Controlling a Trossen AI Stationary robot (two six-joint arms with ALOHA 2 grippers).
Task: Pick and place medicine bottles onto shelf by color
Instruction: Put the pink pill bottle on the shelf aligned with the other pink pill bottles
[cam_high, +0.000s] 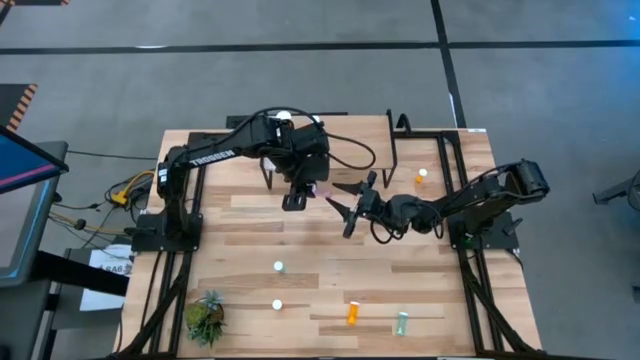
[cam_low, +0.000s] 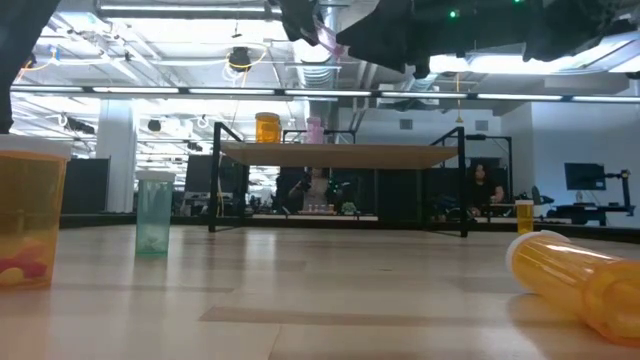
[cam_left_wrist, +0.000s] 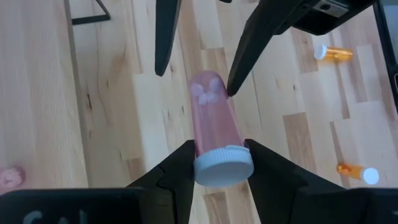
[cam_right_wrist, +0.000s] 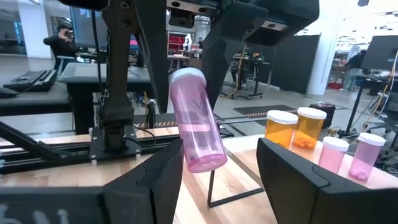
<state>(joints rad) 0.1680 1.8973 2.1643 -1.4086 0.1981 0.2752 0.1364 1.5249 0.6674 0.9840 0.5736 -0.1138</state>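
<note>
A pink medicine bottle (cam_right_wrist: 196, 124) with a white cap hangs in the air above the table's middle, and my left gripper (cam_left_wrist: 219, 148) is shut on it. My right gripper (cam_right_wrist: 221, 148) comes in level from the table's right and is open, its fingers standing on either side of the bottle's bottom end. Just behind stands the shelf (cam_low: 340, 155), whose top carries two orange bottles (cam_right_wrist: 292, 127) and two pink bottles (cam_right_wrist: 348, 154). In the high view the left gripper (cam_high: 303, 196) and the right gripper (cam_high: 346, 206) meet near the shelf's front edge. My left gripper pinches the pink bottle's white cap end (cam_left_wrist: 224, 167) between its two fingers. The fingers come steeply from above. The bottle hangs below them, tilted, bottom end down, clear of the table. My right gripper: one finger (cam_right_wrist: 163, 180) stands close beside the bottle's bottom; I cannot tell whether it touches.
Loose on the near half of the table are two upright white-capped bottles (cam_high: 278, 267), a lying orange bottle (cam_high: 353, 314) and a lying green bottle (cam_high: 402, 322). A small orange bottle (cam_high: 423, 178) stands at the far right. A potted plant (cam_high: 205, 318) sits at the near left corner.
</note>
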